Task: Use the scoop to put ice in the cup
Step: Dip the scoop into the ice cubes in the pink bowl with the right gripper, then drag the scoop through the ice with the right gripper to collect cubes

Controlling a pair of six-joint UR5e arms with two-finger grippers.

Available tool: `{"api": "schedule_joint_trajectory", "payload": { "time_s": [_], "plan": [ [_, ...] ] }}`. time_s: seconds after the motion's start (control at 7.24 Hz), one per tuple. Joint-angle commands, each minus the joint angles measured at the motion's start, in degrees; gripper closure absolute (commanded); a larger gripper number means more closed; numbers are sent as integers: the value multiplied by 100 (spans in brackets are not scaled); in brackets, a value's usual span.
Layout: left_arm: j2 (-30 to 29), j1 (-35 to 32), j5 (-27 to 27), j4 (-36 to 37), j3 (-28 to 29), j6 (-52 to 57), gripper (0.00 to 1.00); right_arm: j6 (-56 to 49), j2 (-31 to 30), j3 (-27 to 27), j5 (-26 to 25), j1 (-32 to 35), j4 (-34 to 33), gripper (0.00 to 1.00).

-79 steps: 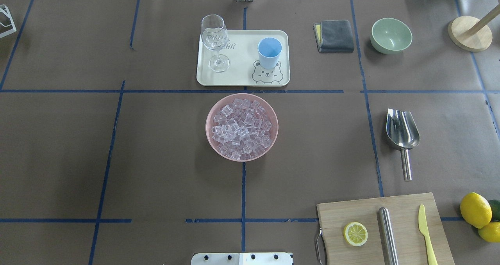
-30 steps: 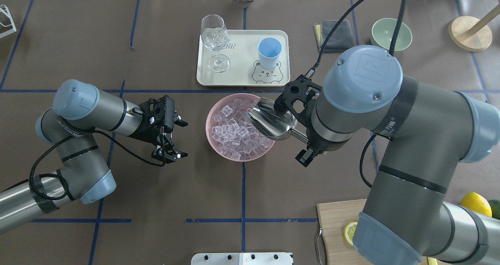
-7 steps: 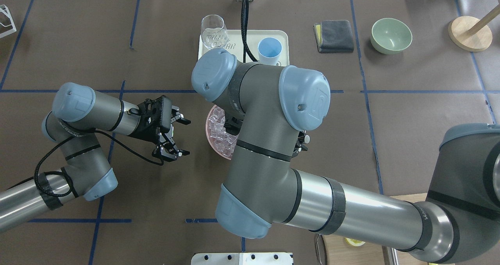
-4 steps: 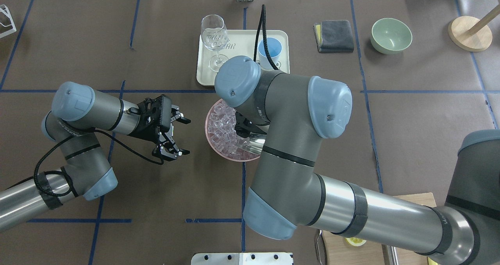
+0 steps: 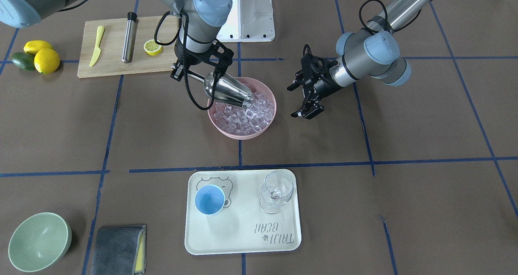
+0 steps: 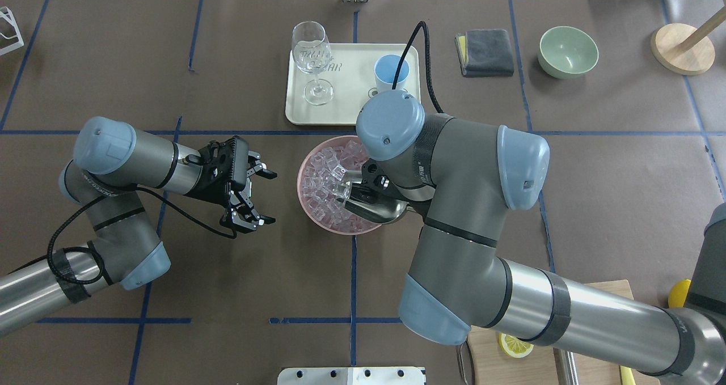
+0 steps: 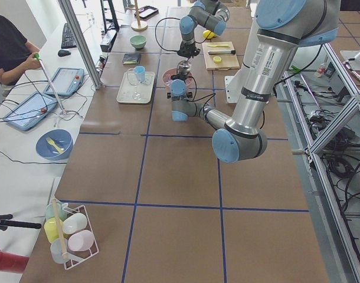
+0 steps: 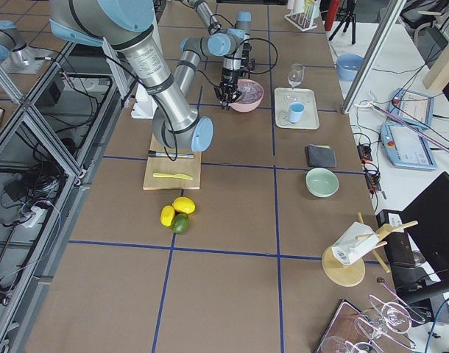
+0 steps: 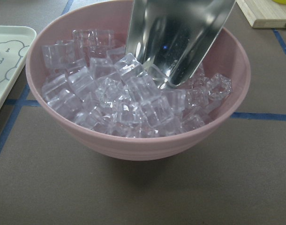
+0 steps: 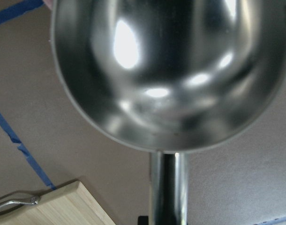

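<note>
My right gripper (image 5: 195,75) is shut on the thin handle of the steel scoop (image 5: 228,92). The scoop tilts down with its mouth pushed into the heap of clear ice cubes (image 5: 247,113) in the pink bowl (image 5: 243,134). The left wrist view shows the scoop (image 9: 180,37) tip among the ice (image 9: 133,93). In the right wrist view the scoop's trough (image 10: 171,70) looks empty. The light-blue cup (image 5: 209,199) stands empty on the cream tray (image 5: 243,234). My left gripper (image 5: 290,103) is open and empty beside the bowl, apart from it.
A wine glass (image 5: 276,192) stands on the tray next to the cup. A green bowl (image 5: 38,240) and a grey cloth (image 5: 117,248) lie beyond it. A cutting board (image 5: 109,64) with a knife, a steel cylinder and a lemon half sits by my right arm.
My right arm has swung inward over the bowl, and the scoop now shows tipped into the ice. The left arm has moved in beside the bowl.
</note>
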Motion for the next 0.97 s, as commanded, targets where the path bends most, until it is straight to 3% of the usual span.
{"api": "schedule_joint_trajectory", "payload": {
  "time_s": [0.0, 0.83],
  "plan": [
    [0, -5, -9, 5, -39, 0, 0, 78, -41, -21, 198, 52, 87, 100],
    [26, -58, -36, 13, -109, 18, 0, 341, -102, -29, 461, 140, 446, 100]
  ]
}}
